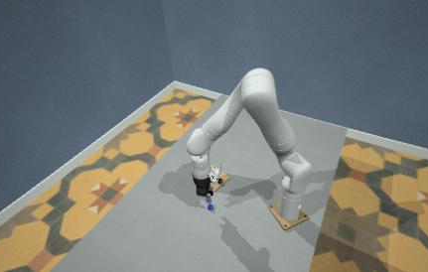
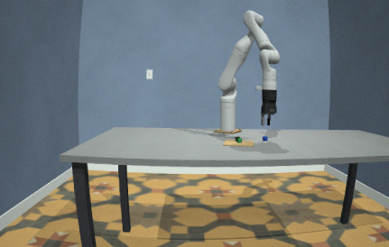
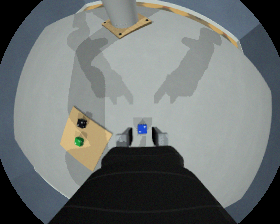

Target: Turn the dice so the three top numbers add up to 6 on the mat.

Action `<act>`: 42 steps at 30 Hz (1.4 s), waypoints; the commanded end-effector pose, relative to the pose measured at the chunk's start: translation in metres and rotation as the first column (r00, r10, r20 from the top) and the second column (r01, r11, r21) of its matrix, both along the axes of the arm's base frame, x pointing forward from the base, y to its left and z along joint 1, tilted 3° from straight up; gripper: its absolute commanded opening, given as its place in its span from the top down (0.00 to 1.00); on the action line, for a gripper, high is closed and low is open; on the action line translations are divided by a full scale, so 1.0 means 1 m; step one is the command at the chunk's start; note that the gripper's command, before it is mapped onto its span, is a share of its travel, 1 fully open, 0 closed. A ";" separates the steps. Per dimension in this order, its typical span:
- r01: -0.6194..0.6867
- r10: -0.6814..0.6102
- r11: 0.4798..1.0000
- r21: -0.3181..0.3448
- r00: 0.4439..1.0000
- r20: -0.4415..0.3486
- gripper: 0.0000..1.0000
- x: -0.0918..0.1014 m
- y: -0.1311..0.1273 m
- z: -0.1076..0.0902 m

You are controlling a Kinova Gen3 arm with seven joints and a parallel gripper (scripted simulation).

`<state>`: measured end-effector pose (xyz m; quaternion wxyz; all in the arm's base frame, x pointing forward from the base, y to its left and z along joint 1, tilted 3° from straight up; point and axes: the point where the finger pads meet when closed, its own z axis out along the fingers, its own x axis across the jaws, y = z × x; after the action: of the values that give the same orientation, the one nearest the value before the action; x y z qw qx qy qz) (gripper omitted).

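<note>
The blue die [image 1: 210, 206] [image 2: 264, 139] [image 3: 142, 129] lies on the table, off the mat; light pips show on its top, too small to count surely. My gripper [image 1: 209, 200] [image 2: 265, 122] [image 3: 142, 133] is partly open and empty, pointing down, with its fingertips above the blue die. The tan mat [image 1: 225, 178] [image 2: 247, 144] [image 3: 94, 156] lies flat on the table to the left in the wrist view. On it are the black die [image 1: 219, 181] [image 3: 81, 123] and the green die [image 2: 239, 141] [image 3: 79, 141]; their top numbers are not readable. The arm hides the green die in the top view.
The arm's base plate [image 1: 286, 224] [image 2: 227, 131] [image 3: 120, 33] is fixed to the grey table [image 1: 136, 233] [image 2: 155, 146] [image 3: 191, 125]. The mat's nearest corner is close to the left finger in the wrist view. Arm shadows fall across the table and mat.
</note>
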<state>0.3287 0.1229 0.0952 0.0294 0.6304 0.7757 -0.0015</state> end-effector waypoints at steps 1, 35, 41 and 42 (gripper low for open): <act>0.000 0.000 1.000 0.000 1.000 0.001 0.30 0.000 0.000 0.000; 0.000 0.000 1.000 0.000 1.000 0.001 0.30 0.002 -0.001 -0.037; 0.000 0.000 1.000 0.000 1.000 0.001 0.30 0.003 -0.001 -0.045; 0.000 0.000 1.000 0.000 1.000 0.001 0.30 0.003 -0.001 -0.045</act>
<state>0.3320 0.1237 0.0525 0.0300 0.6290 0.7768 0.0016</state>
